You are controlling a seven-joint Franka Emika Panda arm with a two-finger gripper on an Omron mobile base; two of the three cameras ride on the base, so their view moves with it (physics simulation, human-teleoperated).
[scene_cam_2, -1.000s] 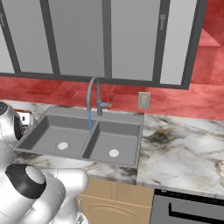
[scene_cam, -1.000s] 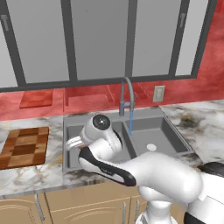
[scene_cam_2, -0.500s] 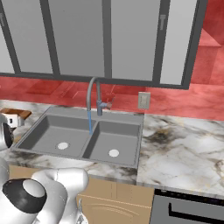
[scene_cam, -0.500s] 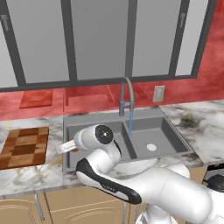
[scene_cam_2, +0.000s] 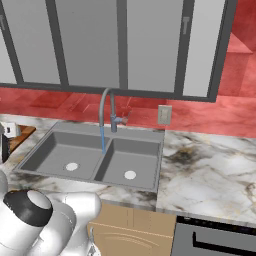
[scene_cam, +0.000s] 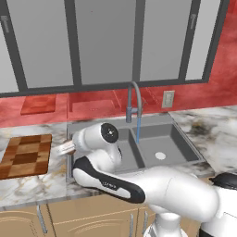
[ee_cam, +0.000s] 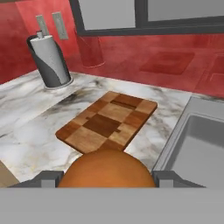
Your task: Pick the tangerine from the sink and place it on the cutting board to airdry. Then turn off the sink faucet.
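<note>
My pincer (ee_cam: 107,181) is clamped on the small round orange tangerine (ee_cam: 107,170); in the hand view the fruit sits between my two dark finger tips (ee_cam: 48,179), one at each side of it. Ahead of the fruit lies the rectangular wooden cutting board with its checkered light and dark brown blocks (ee_cam: 108,124), flat on the white marbled counter (ee_cam: 35,127), and the tangerine is nearer to my camera than the board's near edge. To the right of the board in that view is the rim of the grey metal double-basin sink (ee_cam: 177,131). Beyond the board stands a grey paper-towel holder with a white roll (ee_cam: 50,59) near the red backsplash wall (ee_cam: 131,54).

From the left base view, my white arm (scene_cam: 139,180) reaches left across the sink's left basin toward the checkered board (scene_cam: 25,155), which rests on the counter just left of the sink (scene_cam: 178,148). A reddish-brown reflection of the board (scene_cam: 39,104) shows in the wall behind it. The tall thin grey gooseneck faucet (scene_cam: 133,104) has a thin blue stream running from its spout into the sink; the right base view shows the same faucet (scene_cam_2: 106,109) and stream at the divider between the basins
</note>
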